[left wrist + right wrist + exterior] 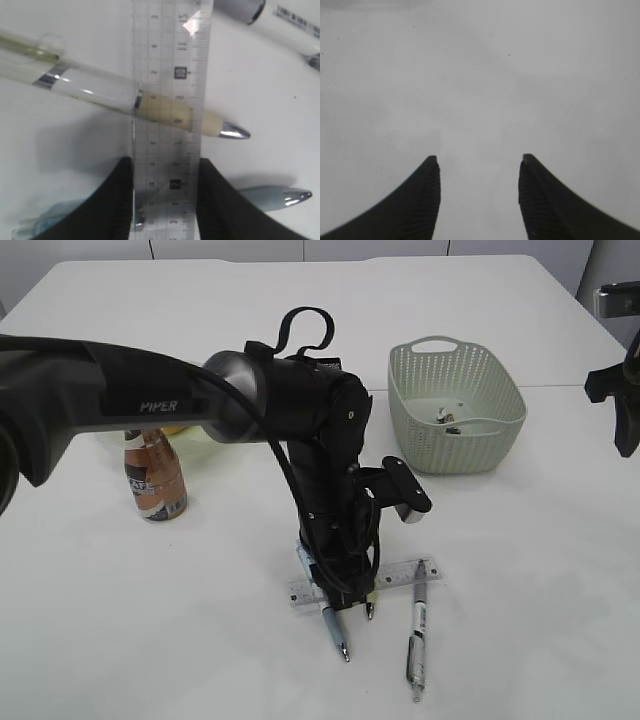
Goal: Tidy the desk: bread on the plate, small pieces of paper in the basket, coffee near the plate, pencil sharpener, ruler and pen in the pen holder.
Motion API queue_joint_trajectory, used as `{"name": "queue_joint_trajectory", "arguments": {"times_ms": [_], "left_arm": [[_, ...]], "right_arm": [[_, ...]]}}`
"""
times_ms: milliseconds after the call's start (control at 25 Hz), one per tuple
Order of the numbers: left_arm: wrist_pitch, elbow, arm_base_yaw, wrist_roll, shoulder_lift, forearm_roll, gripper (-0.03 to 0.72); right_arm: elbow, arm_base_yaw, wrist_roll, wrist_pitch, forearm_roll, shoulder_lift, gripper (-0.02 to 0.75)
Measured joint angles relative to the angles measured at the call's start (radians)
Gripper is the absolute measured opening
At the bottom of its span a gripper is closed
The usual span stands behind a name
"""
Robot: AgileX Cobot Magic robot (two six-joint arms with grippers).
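Observation:
The clear ruler lies flat on the white desk, across a cream-grip pen. My left gripper points straight down and is shut on the ruler, one finger pressed on each long edge. A pale blue pen also passes under the ruler. A third pen lies to the right. The coffee stands at the left. The basket holds small pieces of paper. My right gripper is open over bare tabletop. Bread, pen holder and pencil sharpener are hidden.
The left arm's black body blocks the middle of the desk. A sliver of the pale green plate shows behind it, next to the bottle. The right arm hangs at the far right edge.

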Motion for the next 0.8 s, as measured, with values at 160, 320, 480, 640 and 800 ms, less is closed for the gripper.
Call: {"name": "queue_joint_trajectory", "arguments": {"times_ms": [160,320,480,640,800], "left_arm": [[0.014,0.0,0.0,0.0,0.0,-0.027,0.251],[0.023,0.0,0.0,0.0,-0.002,-0.034,0.251],[0.033,0.0,0.0,0.0,-0.017,-0.034,0.251],[0.041,0.0,0.0,0.0,-0.035,-0.035,0.251],[0.052,0.0,0.0,-0.008,-0.046,-0.035,0.251]], "right_arm": [[0.0,0.0,0.0,0.0,0.0,0.0,0.402],[0.0,0.0,0.0,0.0,-0.011,0.0,0.402],[0.0,0.0,0.0,0.0,-0.017,0.0,0.402],[0.0,0.0,0.0,0.0,-0.019,0.0,0.402],[0.0,0.0,0.0,0.0,-0.019,0.0,0.402]]}}
